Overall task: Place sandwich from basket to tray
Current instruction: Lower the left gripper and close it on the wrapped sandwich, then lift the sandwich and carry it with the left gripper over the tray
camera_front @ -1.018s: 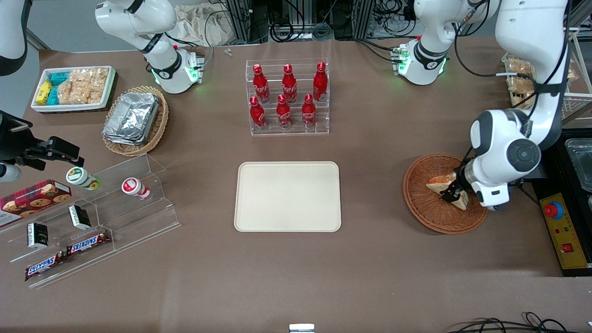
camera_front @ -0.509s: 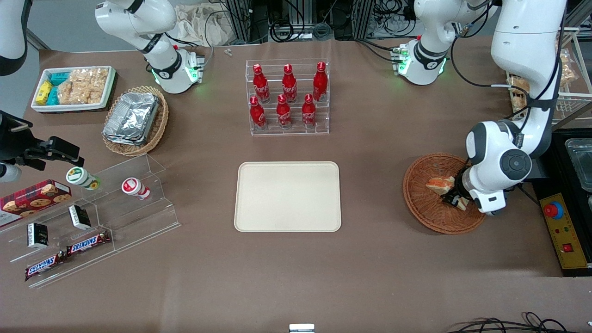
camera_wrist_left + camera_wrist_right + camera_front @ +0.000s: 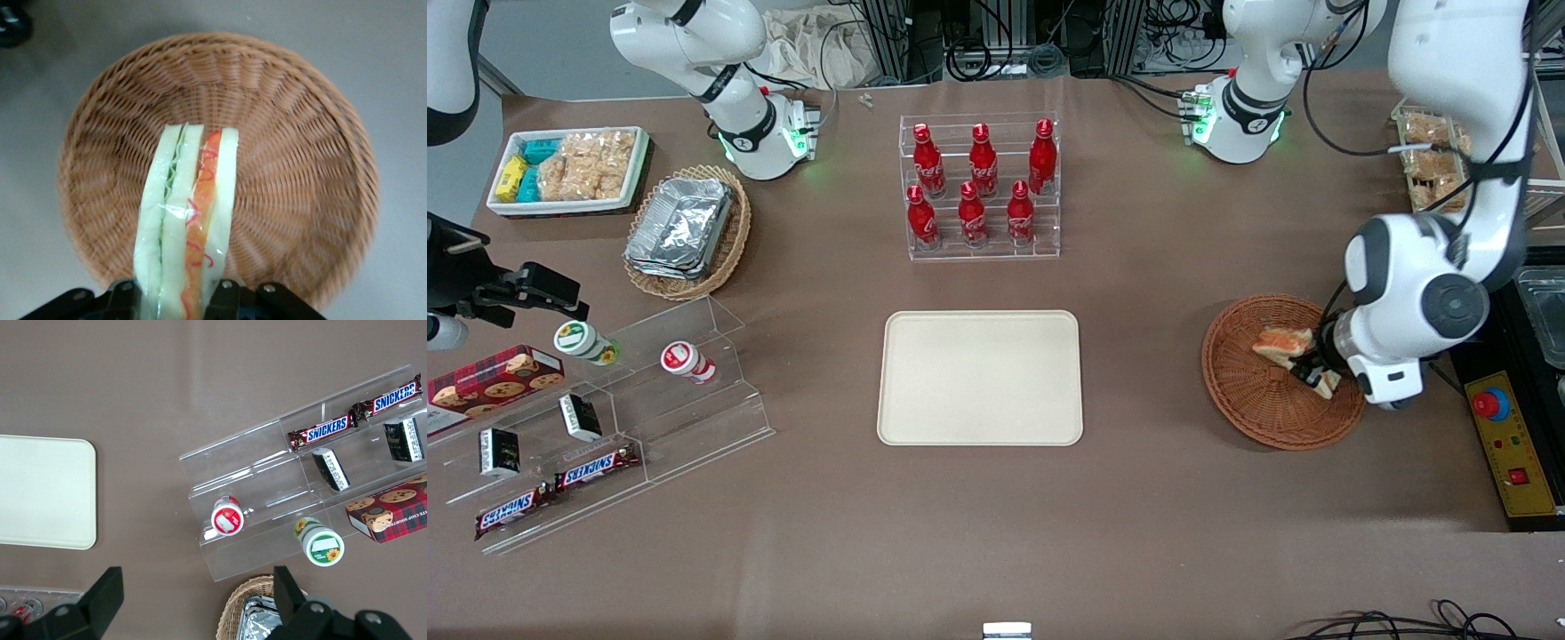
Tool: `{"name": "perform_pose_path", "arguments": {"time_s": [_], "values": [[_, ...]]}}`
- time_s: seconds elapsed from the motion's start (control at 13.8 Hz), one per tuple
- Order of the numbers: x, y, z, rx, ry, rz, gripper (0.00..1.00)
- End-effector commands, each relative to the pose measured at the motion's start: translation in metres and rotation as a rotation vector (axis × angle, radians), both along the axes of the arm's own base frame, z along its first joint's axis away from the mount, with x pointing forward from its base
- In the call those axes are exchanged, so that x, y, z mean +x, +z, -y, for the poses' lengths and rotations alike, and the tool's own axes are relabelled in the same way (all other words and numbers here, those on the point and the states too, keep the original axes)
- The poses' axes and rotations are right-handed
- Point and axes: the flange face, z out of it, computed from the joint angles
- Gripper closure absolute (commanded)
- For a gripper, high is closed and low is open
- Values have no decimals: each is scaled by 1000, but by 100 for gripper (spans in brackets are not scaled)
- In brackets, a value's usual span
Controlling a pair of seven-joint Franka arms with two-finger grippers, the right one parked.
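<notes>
The gripper point(image 3: 1310, 371) jaws are gripping the sandwich point(image 3: 187, 220) above the basket point(image 3: 300, 120); the soft wedge could be slipping out.

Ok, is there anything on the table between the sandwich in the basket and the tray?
Nothing visible. The gripper is shut on the sandwich over the basket, and only bare tabletop lies between it and the tray.

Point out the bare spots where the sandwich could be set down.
The whole tray is bare. Brown table lies open between tray and basket, and nearer the camera. The gripper holds the sandwich over the basket. It is crowded around the bottle rack and snack shelf.
</notes>
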Motion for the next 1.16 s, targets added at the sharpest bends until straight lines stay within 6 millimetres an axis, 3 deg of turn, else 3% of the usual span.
{"name": "perform_pose_path", "arguments": {"time_s": [0.0,0.07,0.22,0.36,0.44,0.65,0.87,1.09], "values": [[-2,84,22,-40,-207,-26,100],[-2,107,29,-76,-325,-42,100],[-8,134,50,-120,-474,-67,100],[-11,153,83,-166,-658,-17,100],[-13,160,112,-201,-701,-1,100],[-23,159,182,-226,-813,56,100],[-36,137,262,-251,-782,105,100],[-52,106,320,-290,-830,100,100]]}}
